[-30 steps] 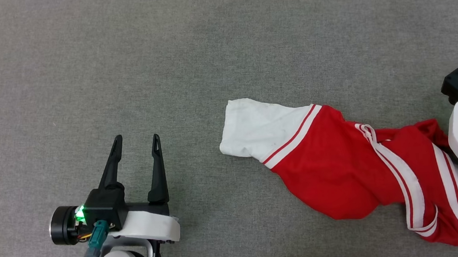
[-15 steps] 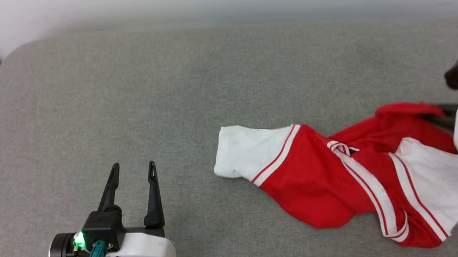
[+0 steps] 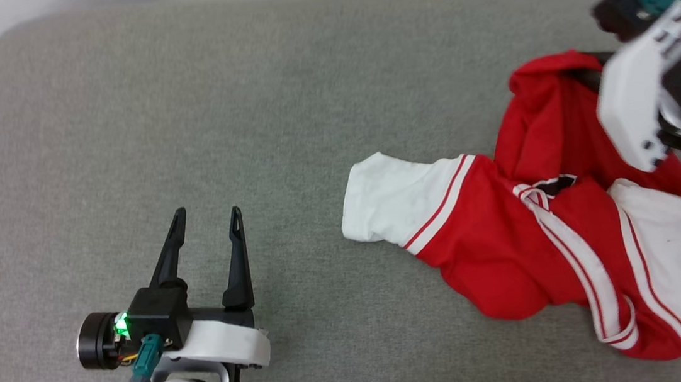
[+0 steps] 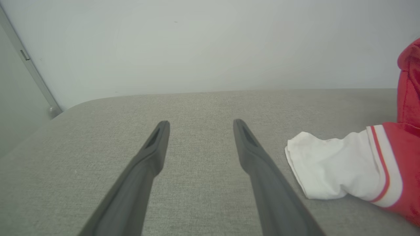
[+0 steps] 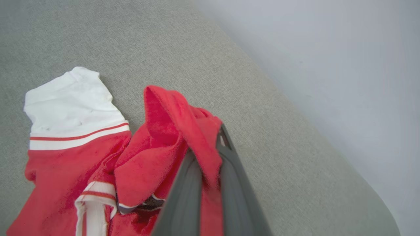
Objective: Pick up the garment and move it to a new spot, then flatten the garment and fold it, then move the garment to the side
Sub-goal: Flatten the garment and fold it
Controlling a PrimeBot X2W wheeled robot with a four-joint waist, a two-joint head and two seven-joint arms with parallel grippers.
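Observation:
The garment (image 3: 512,261), red with white sleeves and striped trim, lies crumpled on the right of the grey cushion. One white sleeve (image 4: 331,167) points left. My right gripper (image 5: 210,154) is shut on a fold of the garment's red cloth (image 5: 183,124) and holds that part raised above the surface; in the head view the right gripper (image 3: 586,64) sits at the upper right, its fingers largely hidden by the cloth. My left gripper (image 3: 204,221) stands open at the lower left, well apart from the sleeve, with nothing between its fingers (image 4: 154,147).
The grey cushion (image 3: 180,106) has a rounded far-left corner (image 4: 75,106) and a pale wall (image 4: 210,42) behind it. Bare fabric lies between my left gripper and the garment.
My right gripper has shut on the garment's red cloth and lifted it up and toward the far edge, pulling the right part off the surface. The head camera has shifted. The left arm holds its pose.

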